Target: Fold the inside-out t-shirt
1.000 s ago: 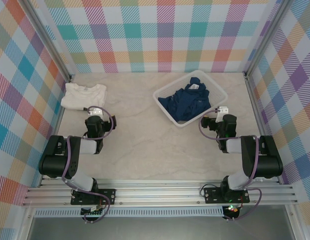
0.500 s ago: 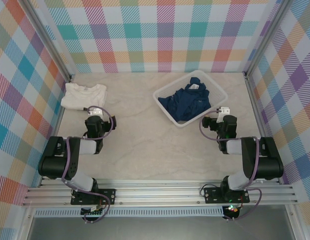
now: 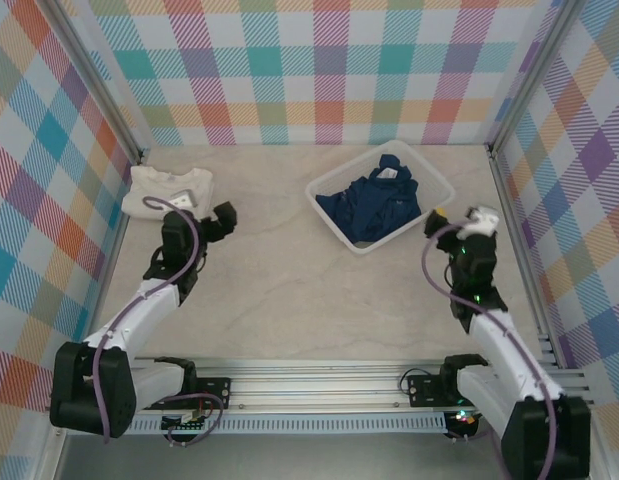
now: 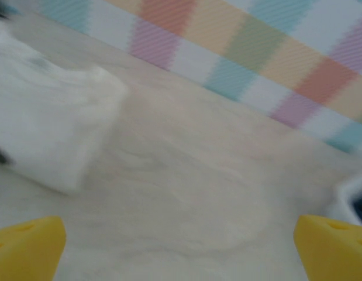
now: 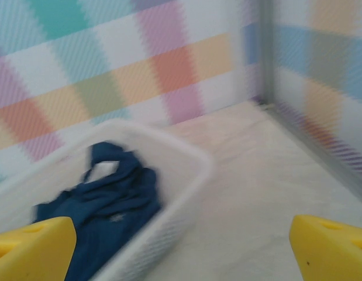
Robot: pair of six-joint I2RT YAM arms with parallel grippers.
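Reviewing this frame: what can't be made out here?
- Top view: navy t-shirt lies bunched in the white basket; its own folds hide the lower layers.
- Left wrist view: blur smears the cream shirt; folds unreadable.
- Right wrist view: blurred; the bottom edge cuts off the t-shirt.

The table (image 3: 309, 300) carries a white shirt (image 3: 154, 185) near the left gripper's (image 3: 227, 216) left, and a basket (image 3: 332, 222) just left of the right gripper (image 3: 437, 222).

a: left arm (image 3: 139, 305)?
b: stretched forward off its base, left gripper (image 3: 221, 218) wide open, empty.
a: right arm (image 3: 494, 325)?
b: stretched forward too, right gripper (image 3: 444, 222) with yellow fingers (image 5: 330, 249) spread apart, empty.
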